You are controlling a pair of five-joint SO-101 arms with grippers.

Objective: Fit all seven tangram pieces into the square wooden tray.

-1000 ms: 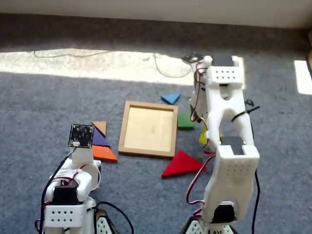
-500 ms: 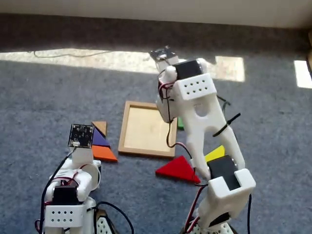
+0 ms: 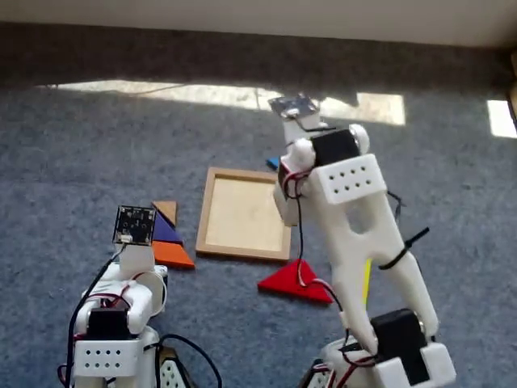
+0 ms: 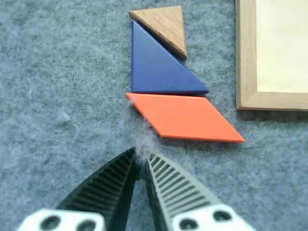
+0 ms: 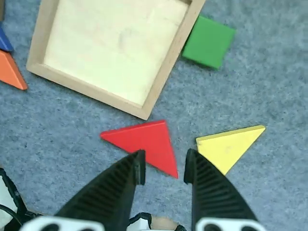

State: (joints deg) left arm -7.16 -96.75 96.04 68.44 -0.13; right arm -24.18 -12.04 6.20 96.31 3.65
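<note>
Carpet (image 3: 81, 178): lying grey under everything.
Tray (image 3: 204, 214): sitting empty.
Red triangle (image 5: 144, 142): lying just beside the tray's corner; probably light, stiff and thin, so pinching across two edges.
Right gripper (image 5: 164, 161): hanging over the triangle's tip, fingers narrowly parted, carrying nothing.
Left gripper (image 4: 141, 161): fingers pressing together, empty, near the orange parallelogram (image 4: 185, 118).

Blue-grey carpet (image 3: 81, 178), with a sunlit strip across its far part. The square tray (image 3: 212, 218) lies flat on it mid-scene. Left of the tray in the high view is a touching stack: wood triangle (image 4: 163, 24), navy triangle (image 4: 156, 67), orange parallelogram (image 4: 185, 118). The red triangle (image 5: 144, 140) lies off the tray's near edge, not touching it. The yellow triangle (image 5: 226, 147) lies just beside the red, apart. The green square (image 5: 208, 41) sits just beside a tray corner. A small blue triangle (image 3: 273, 163) at the far corner is partly hidden.
</note>
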